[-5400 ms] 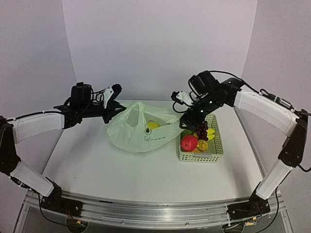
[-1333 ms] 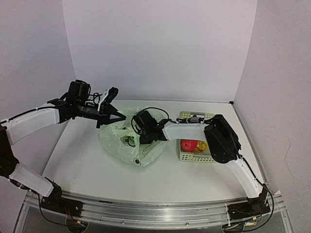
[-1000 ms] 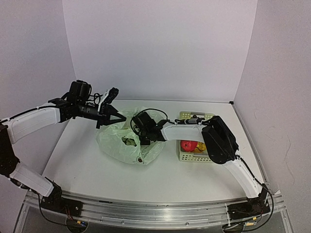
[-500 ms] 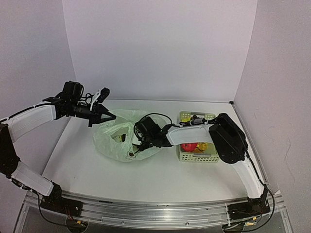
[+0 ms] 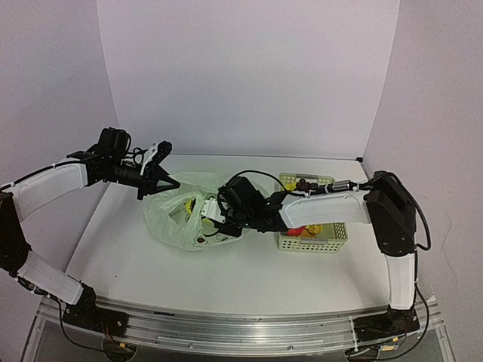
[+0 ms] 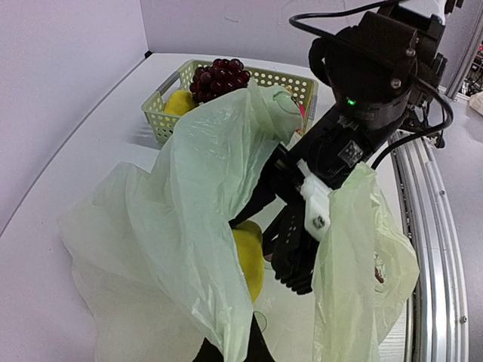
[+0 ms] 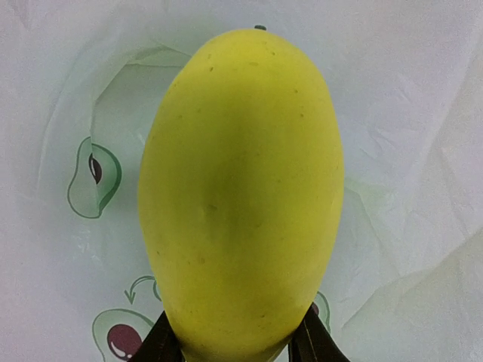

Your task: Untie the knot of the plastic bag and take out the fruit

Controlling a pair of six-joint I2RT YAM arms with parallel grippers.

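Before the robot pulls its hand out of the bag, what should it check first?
1. Bag untied and open: ok, the plastic bag gapes wide.
2. Bag edge held up: ok, the left fingers pinch it.
3. Grip on the yellow fruit: ok, the right fingers squeeze its end.
4. Way out free: cannot tell, plastic hangs close around the right fingers.
5. Room in the basket: cannot tell, grapes and other fruit already lie there.
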